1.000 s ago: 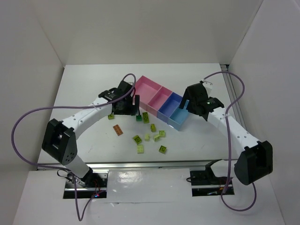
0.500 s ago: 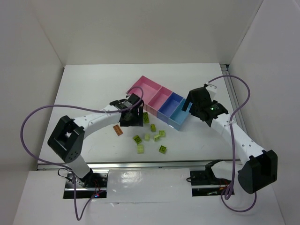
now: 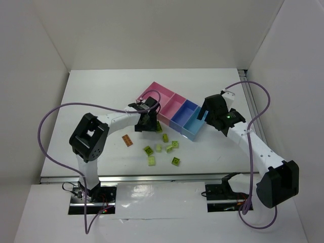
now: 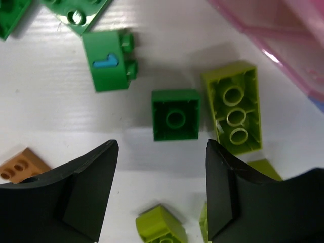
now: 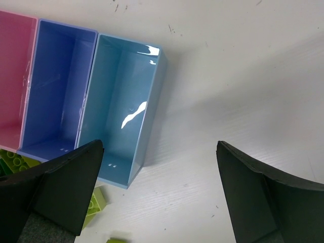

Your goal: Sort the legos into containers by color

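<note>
In the left wrist view, my open, empty left gripper hovers low over the table. A dark green square lego lies upside down just ahead of its fingertips. A dark green lego with a blue mark lies further ahead, and a lime lego is to the right. The orange-brown lego is at the left. In the top view, the left gripper is beside the near end of the pink bin. My right gripper is open and empty above the table, right of the light blue bin.
The four joined bins run diagonally: two pink, the periwinkle bin and the light blue bin. Several lime legos lie scattered in front of them, and the orange-brown lego lies to their left. The blue bins look empty.
My left gripper moved down to the legos beside the pink bin, with its elbow swinging inward. My right gripper shifted slightly right a second ago and then held still.
</note>
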